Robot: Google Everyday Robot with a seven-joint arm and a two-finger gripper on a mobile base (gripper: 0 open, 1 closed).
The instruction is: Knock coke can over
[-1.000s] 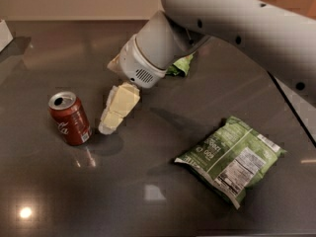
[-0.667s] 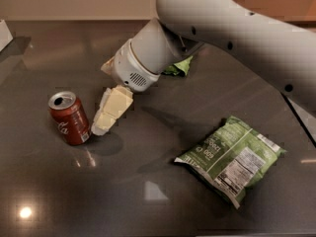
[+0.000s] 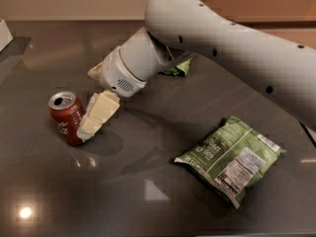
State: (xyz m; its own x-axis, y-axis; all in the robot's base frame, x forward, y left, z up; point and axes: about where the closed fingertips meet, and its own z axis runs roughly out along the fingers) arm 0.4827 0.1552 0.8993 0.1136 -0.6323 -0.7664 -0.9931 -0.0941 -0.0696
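— Where was the can?

— The can (image 3: 66, 120) stood on the left part of the table (image 3: 148, 206) as I saw it, upright or nearly so, not yet knocked over. My gripper (image 3: 96, 120) was against its right side, rather low. The fingers were wide open, beside the can and not around it.

— What could go wrong?

— I judged that such a low push could slide the can along the smooth table instead of tipping it. Once down, it could roll away. The green bag (image 3: 232, 157) lay well apart, so there was no danger there.
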